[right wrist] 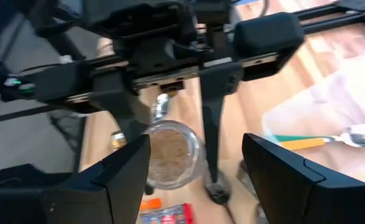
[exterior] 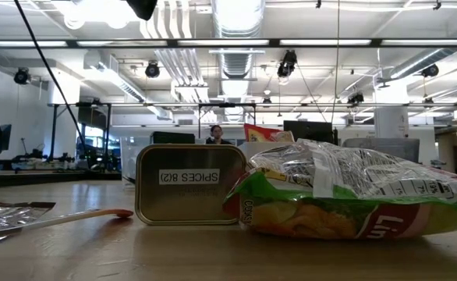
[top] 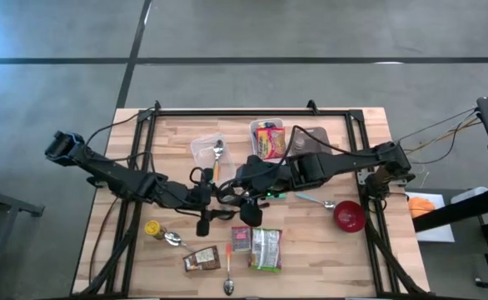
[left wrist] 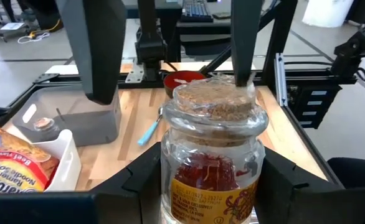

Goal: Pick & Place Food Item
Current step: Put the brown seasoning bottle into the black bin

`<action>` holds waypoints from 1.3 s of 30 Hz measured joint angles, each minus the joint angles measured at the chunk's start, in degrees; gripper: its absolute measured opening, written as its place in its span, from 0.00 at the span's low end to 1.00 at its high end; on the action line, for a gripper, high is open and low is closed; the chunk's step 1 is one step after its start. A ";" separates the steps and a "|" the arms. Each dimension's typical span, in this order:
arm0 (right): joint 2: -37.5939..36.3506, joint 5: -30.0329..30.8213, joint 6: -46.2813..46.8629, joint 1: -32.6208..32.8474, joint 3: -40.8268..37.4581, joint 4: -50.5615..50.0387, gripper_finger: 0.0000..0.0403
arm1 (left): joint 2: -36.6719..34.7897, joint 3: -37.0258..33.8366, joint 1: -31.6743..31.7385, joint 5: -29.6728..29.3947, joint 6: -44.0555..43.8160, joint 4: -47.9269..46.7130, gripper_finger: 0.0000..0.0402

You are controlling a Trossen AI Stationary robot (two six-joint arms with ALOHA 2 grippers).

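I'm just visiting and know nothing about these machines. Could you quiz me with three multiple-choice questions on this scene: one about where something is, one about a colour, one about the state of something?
1. Where is the red bowl?
A. On the table near the right arm's base
B. Inside the clear container
C. On the floor

2. What colour is the stopper of the glass jar?
A. Blue
B. Tan, like cork
C. Black

3. What is the left gripper doing?
A. Hanging open and empty
B. Closed around the glass jar
C. Holding a spoon

Answers:
1. A: the high view shows the bowl on the wood at the right side.
2. B: the left wrist view shows a tan cork top.
3. B: the left wrist view shows the jar standing between its two dark fingers, which sit against its sides.
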 joint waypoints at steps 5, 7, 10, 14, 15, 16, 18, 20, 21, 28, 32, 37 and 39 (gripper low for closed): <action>0.06 -0.55 0.69 0.59 0.04 0.11 0.63 | 0.00 0.00 0.11 -0.43 -0.36 -0.18 0.44; 0.07 -0.93 0.90 0.70 0.01 0.18 0.63 | 0.00 0.00 0.09 -0.61 -1.03 -0.22 0.44; 0.07 -0.35 0.83 1.01 -0.04 0.20 0.63 | -0.02 0.02 0.22 -0.54 -1.13 -0.11 0.44; 0.07 2.28 0.83 1.14 -0.49 0.46 0.63 | -0.04 0.11 0.24 -0.48 -1.15 0.13 0.44; 0.07 2.44 0.83 1.14 -0.68 0.44 0.63 | -0.04 0.09 0.24 -0.45 -1.17 0.42 0.44; 0.07 2.47 0.73 1.14 -0.92 0.58 0.63 | -0.03 0.09 0.24 -0.41 -1.17 0.56 0.44; 0.09 2.55 0.23 1.12 -1.63 1.55 0.63 | -0.04 0.09 0.24 -0.33 -1.57 0.67 0.44; 0.09 2.90 0.13 1.12 -2.39 3.51 0.63 | -0.03 0.09 0.24 -0.21 -2.38 0.70 0.44; 0.09 3.80 0.11 1.12 -2.57 4.01 0.63 | -0.04 0.09 0.26 -0.16 -2.83 0.71 0.44; 0.11 6.46 0.24 1.12 -2.61 4.30 0.63 | -0.04 0.10 0.29 -0.07 -4.60 0.72 0.44; 0.11 6.46 0.49 1.03 -2.61 3.85 0.63 | -0.04 0.09 0.31 -0.06 -4.96 0.68 0.44; 0.11 5.74 2.37 0.89 -2.61 3.58 0.63 | -0.04 0.09 0.31 -0.02 -5.99 0.64 0.44; 0.11 5.32 2.40 0.86 -2.61 3.57 0.63 | -0.04 0.09 0.31 -0.04 -6.02 0.61 0.44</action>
